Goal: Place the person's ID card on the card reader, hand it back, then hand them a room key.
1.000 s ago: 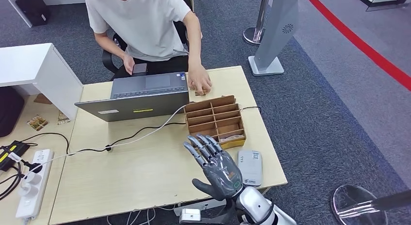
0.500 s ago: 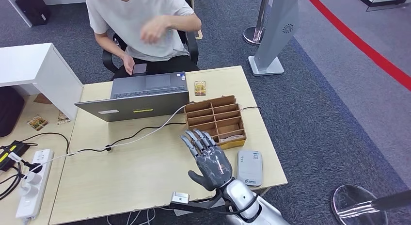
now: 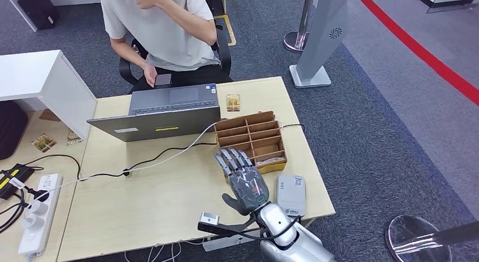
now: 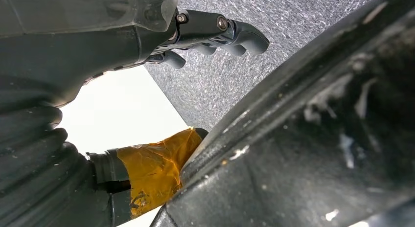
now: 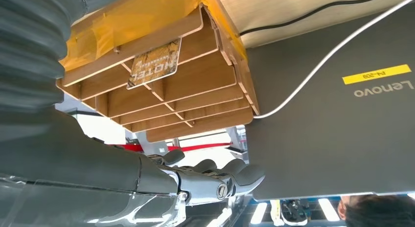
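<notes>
A small yellow-brown ID card (image 3: 233,101) lies on the desk's far edge, beside the laptop. The grey-white card reader (image 3: 291,195) sits near the front right corner. My right hand (image 3: 244,180) hovers between them, fingers spread and holding nothing, just in front of the wooden divided box (image 3: 251,140). In the right wrist view a printed hotel key card (image 5: 154,65) stands in one compartment of the box (image 5: 195,90), beyond my extended fingers (image 5: 230,180). My left hand (image 4: 147,26) hangs over grey carpet, its fingers (image 4: 235,38) loose and holding nothing.
A person in a pale shirt (image 3: 164,30) sits across the desk, one hand raised to the face, the other holding a phone (image 3: 162,79). An open grey laptop (image 3: 164,112) and cables (image 3: 147,160) occupy the desk's middle. A power strip (image 3: 36,214) lies at the left.
The person let go of the card on the desk's far edge and raised that hand to the face. My right hand moved slightly forward, toward the box.
</notes>
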Available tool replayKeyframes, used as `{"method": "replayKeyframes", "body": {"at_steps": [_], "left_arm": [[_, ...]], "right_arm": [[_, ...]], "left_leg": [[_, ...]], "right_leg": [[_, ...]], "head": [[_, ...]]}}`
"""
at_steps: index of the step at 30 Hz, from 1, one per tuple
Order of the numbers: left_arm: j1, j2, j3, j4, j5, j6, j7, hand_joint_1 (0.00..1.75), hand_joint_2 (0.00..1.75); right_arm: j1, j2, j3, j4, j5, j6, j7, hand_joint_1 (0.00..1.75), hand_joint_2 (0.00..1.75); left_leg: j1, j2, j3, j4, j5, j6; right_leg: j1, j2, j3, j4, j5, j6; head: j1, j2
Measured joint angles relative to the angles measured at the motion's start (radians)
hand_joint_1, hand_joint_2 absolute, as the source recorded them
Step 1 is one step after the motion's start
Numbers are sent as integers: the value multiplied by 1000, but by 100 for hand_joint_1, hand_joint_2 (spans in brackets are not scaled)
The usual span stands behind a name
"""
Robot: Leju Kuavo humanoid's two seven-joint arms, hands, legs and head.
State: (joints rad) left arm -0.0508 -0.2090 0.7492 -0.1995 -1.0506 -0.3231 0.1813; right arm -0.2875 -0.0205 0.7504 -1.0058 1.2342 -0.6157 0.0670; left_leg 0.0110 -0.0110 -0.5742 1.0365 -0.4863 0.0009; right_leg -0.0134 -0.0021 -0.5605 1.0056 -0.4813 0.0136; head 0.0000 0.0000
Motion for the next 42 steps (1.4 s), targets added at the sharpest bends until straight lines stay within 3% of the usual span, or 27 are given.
{"method": "replayKeyframes", "body": {"at_steps": [22, 31, 42], "left_arm": [[0, -3, 0, 0, 0, -2, 7, 0, 175], [0, -4, 0, 0, 0, -2, 15, 0, 175], [0, -4, 0, 0, 0, -1, 15, 0, 175]], "right_arm": [[-55, 60, -23, 164, 6, 5, 14, 0, 175], [-92, 57, -59, 187, 20, 6, 28, 0, 175], [-89, 25, -122, 111, 38, 21, 25, 0, 175]], "left_leg": [[0, 0, 0, 0, 0, 0], [0, 0, 0, 0, 0, 0], [0, 0, 0, 0, 0, 0]], "right_leg": [[0, 0, 0, 0, 0, 0], [0, 0, 0, 0, 0, 0], [0, 0, 0, 0, 0, 0]], "head": [[0, 0], [0, 0], [0, 0]]}}
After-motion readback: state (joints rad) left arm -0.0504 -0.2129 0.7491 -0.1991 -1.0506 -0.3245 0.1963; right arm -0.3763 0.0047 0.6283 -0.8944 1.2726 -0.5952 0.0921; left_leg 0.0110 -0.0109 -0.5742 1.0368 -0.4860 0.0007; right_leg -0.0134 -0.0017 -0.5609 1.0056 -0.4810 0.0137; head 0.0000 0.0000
